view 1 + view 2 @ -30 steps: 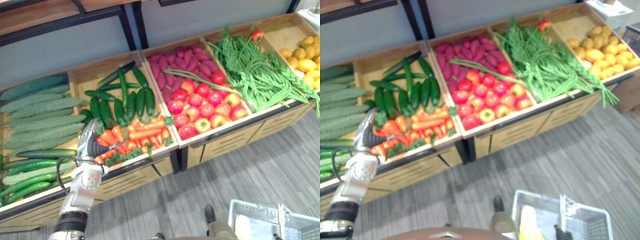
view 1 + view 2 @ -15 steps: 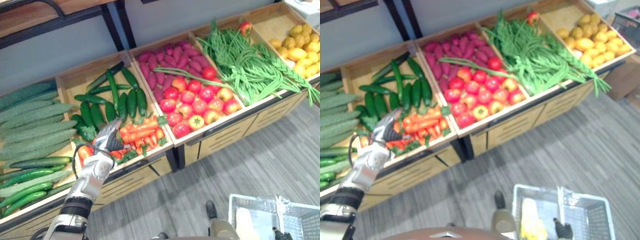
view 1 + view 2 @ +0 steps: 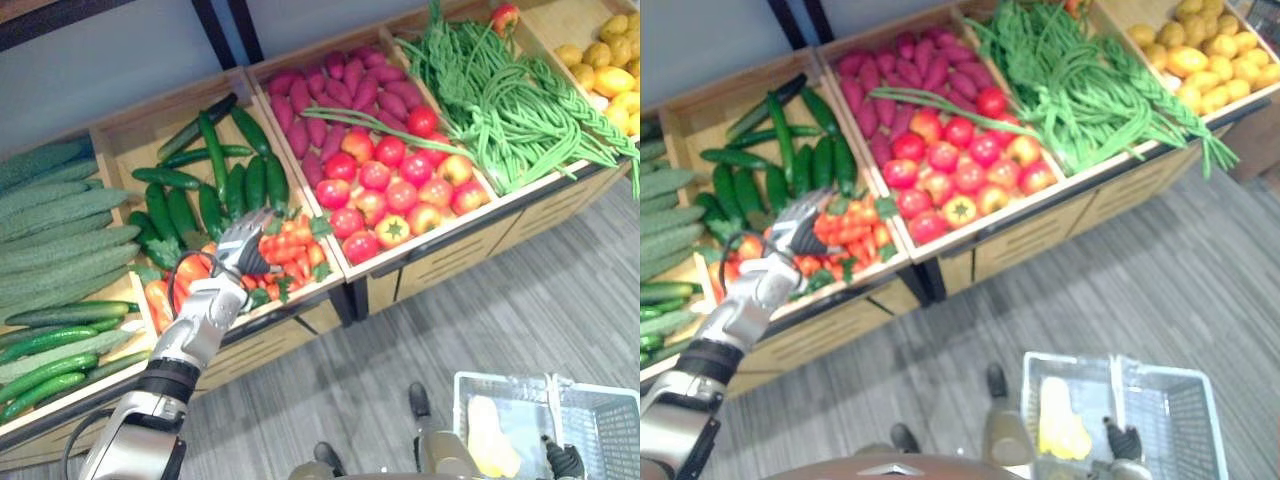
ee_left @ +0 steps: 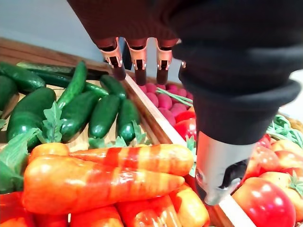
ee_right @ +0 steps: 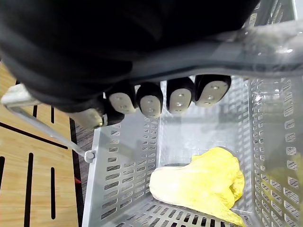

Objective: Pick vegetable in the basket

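A heap of orange carrots (image 3: 290, 250) with green tops fills the front of a wooden bin. My left hand (image 3: 243, 248) hovers just above them, open, its fingers (image 4: 138, 57) straight and pointing toward the dark green cucumbers (image 4: 103, 115) behind. Nothing is in it. Low on the right hangs a white plastic basket (image 3: 500, 385), with my right hand (image 3: 1124, 440) shut on its handle (image 5: 246, 54). A pale yellow vegetable (image 5: 199, 185) lies on the basket's floor.
Along the wooden stand lie long pale green gourds (image 3: 60, 230), purple sweet potatoes (image 3: 330, 90), red tomatoes (image 3: 395, 195), green beans (image 3: 500, 100) and yellow produce (image 3: 605, 70). Grey plank floor (image 3: 520, 290) runs in front of the stand.
The camera has shifted. My left hand has moved right from the carrot heap's left edge to over its middle. The right hand still holds the basket.
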